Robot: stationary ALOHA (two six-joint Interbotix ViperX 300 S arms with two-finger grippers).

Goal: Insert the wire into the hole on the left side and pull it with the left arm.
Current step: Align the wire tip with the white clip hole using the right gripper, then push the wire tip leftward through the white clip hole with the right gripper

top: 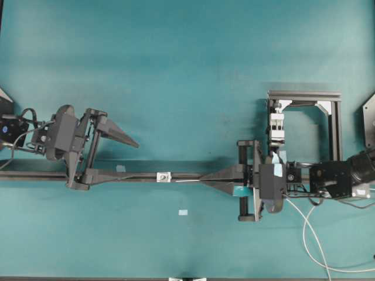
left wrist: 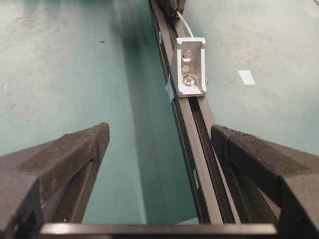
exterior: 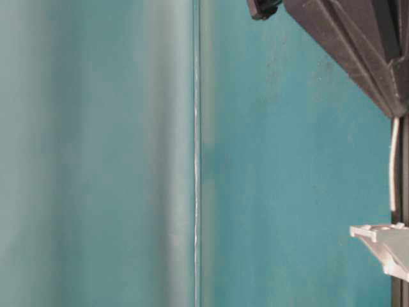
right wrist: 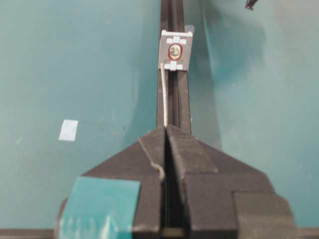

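Wire [right wrist: 164, 97]: stiff pale tip sticks straight out of the right claw [right wrist: 166, 130], long axis in line with the black rail [top: 135, 175] it rides over. In the overhead view the tip runs leftward, along the rail, toward the small white-silver block [top: 163, 176]. Rest of the wire trails back behind the right arm and loops over the desk [top: 176, 70] at far right.

Hole [left wrist: 188, 54]: in the upright face of that block, which sits on the rail between the two arms. From the right wrist view the tip reaches the block's near edge; whether it has entered the hole cannot be told. Left wrist view shows wire arriving behind the block, nothing poking through on the left side.

Right claw: pressed together, pinching the wire, with some bare tip ahead of it. Nearer of the two to the block.

Left claw [top: 120, 157]: spread wide, holding nothing; one finger lies along the rail left of the block, the other angles out over the desk. Well apart from the wire tip.

Judgement: the insertion turns on keeping tip and hole on one line along the rail; pushing further left should bring the tip out toward the waiting left arm.

Small pale tape patch [top: 183, 212] lies on the desk nearby, clear of the rail.
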